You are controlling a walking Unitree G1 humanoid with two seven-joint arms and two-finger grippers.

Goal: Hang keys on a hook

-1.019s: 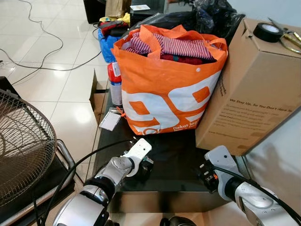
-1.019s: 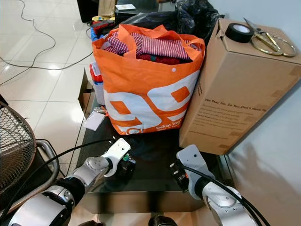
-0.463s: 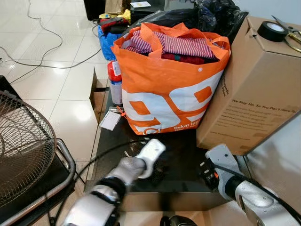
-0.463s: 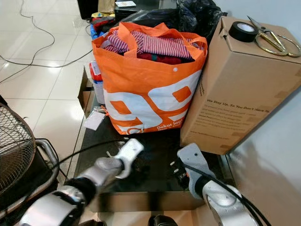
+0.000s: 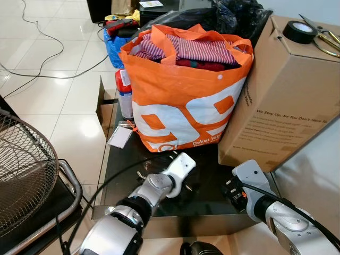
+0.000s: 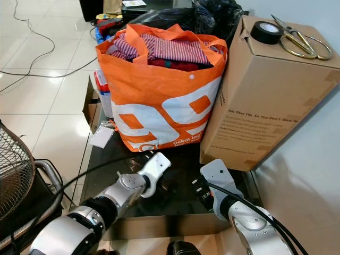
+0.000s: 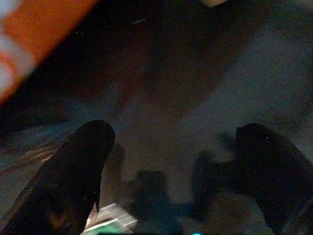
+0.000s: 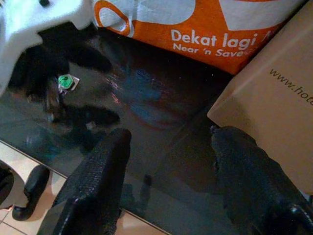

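Keys (image 8: 66, 82) lie on black table (image 6: 175, 186) — left gripper (image 7: 173, 171) spread wide, empty.

Orange bag (image 5: 183, 101), cardboard box (image 5: 281, 90), L arm (image 5: 154, 188), fan (image 5: 24, 164)

The orange bag (image 8: 205, 29) is showing white lettering along its lower edge: "Dekat lagi" with a smaller line "Near 'n Save" under it, both cut off at the right where the cardboard box (image 5: 287, 95) is standing just beside the bag. Above that lettering the bag is carrying very large white figures, seemingly "99". The box, on its front side, is bearing the dark line "We Stay Up, So You Don't Have To"; the finer print below it is too small to read.
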